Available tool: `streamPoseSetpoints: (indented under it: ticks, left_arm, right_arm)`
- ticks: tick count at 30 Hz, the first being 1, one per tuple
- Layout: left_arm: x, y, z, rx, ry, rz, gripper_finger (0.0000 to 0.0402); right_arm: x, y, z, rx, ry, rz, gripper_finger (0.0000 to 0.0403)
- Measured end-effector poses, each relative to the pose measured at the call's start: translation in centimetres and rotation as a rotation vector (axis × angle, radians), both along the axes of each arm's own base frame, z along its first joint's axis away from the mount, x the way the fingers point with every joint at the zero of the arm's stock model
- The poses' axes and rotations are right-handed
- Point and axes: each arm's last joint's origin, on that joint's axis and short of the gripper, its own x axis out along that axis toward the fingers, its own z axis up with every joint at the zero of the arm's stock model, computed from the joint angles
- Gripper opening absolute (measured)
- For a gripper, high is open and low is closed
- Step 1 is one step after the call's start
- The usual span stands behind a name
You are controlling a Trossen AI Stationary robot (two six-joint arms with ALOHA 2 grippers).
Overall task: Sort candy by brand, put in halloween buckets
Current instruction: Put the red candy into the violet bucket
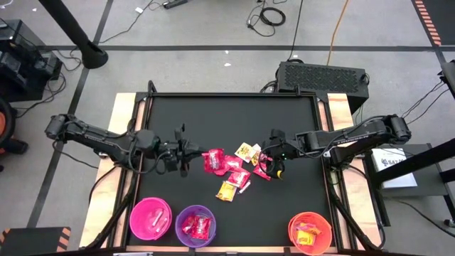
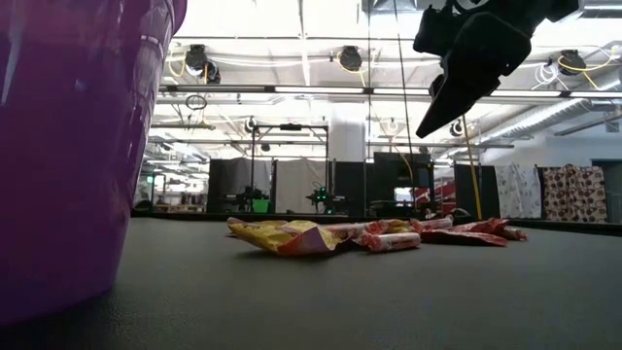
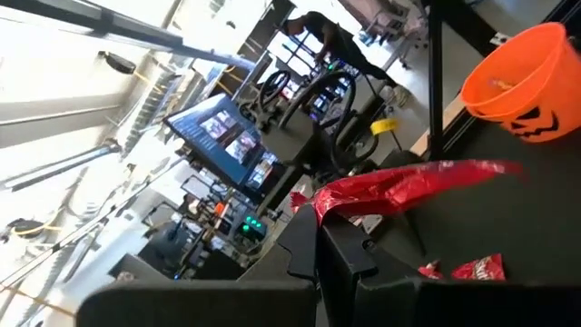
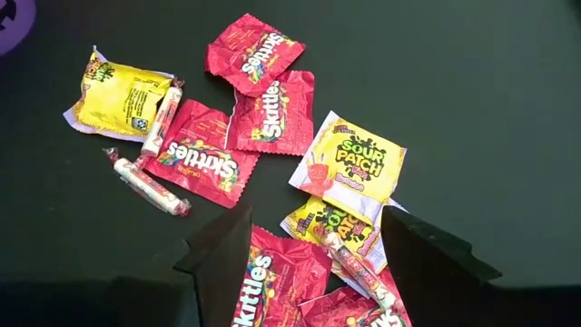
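Note:
The candy [image 1: 234, 171] lies loose mid-table: red Skittles packets [image 4: 195, 159], yellow Sour Patch packets [image 4: 349, 163] and small wrapped rolls [image 4: 145, 182]. My left gripper [image 3: 322, 222] is left of the pile, shut on a red packet [image 3: 399, 186]. My right gripper [image 4: 313, 218] hangs open over the pile's right side, slanting down, with a red packet [image 4: 272, 282] below its gap, untouched. It also shows in the low view [image 2: 466, 68]. The halloween buckets stand along the near edge: pink [image 1: 151, 217], purple [image 1: 195, 225] and orange [image 1: 311, 232], each with candy inside. My left gripper pinches one end of the red packet [image 3: 331, 204] between its two fingers, coming about level from the table's left. The rest of the packet sticks out beyond the fingertips, crumpled, and is lifted clear of the table.
The black table top [image 1: 234, 117] has free room on its far half. The purple bucket's wall [image 2: 68, 146] fills the low view's left side. A black box [image 1: 321, 75] sits beyond the far edge, with cables on the floor.

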Motion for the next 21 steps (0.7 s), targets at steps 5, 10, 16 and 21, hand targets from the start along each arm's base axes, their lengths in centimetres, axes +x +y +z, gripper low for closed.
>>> streamPoseSetpoints:
  ticks: [5, 10, 16, 21]
  left_arm:
    - [-0.1, 0.2, 0.8, -0.218, -0.080, 0.081, 0.0000]
    - [-1.1, 0.8, 2.4, -0.562, -0.222, 0.144, 0.0000]
    - [-2.1, 1.1, 3.2, -0.895, -0.296, 0.123, 0.0000]
    - [-2.2, 0.5, 3.1, -0.931, -0.268, 0.058, 0.0000]
  right_arm:
    - [0.0, 0.0, 0.0, 0.001, 0.000, -0.001, 0.0238]
    - [0.0, 0.0, 0.0, 0.002, 0.000, -0.001, 0.0238]
    - [0.0, 0.0, 0.0, 0.007, 0.001, 0.000, 0.0238]
    - [0.0, 0.0, 0.0, 0.007, 0.000, 0.001, 0.0238]
